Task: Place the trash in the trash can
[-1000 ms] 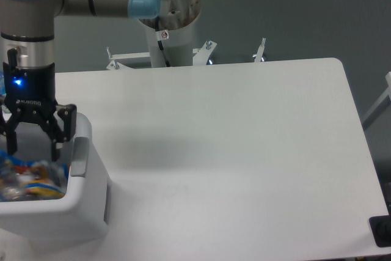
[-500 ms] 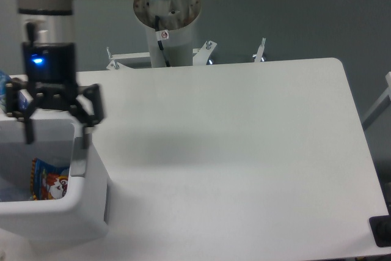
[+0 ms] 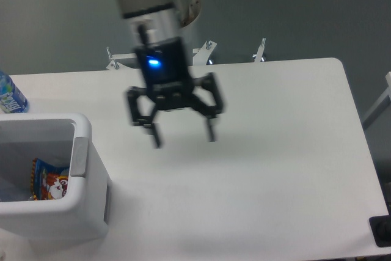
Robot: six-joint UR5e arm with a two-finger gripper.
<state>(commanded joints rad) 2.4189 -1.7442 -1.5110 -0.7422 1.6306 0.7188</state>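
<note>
The white trash can (image 3: 82,169) stands at the table's front left corner. Inside it lies the blue snack wrapper (image 3: 49,183) with cartoon print. Beside the wrapper, at the can's left edge, a faint clear shape (image 3: 9,191) may be the clear bottle; I cannot tell for sure. My gripper (image 3: 183,137) hangs blurred above the middle of the table, well to the right of the can. Its fingers are spread open and hold nothing.
A blue-labelled bottle (image 3: 10,95) stands on the table at the far left, behind the can. The robot's base column (image 3: 171,35) rises behind the table's back edge. A dark object (image 3: 382,231) sits at the front right corner.
The gripper rose out of the trash can and swung right to the middle of the table, staying open. The wrapper stays in the can. The blue-labelled bottle is now uncovered.
</note>
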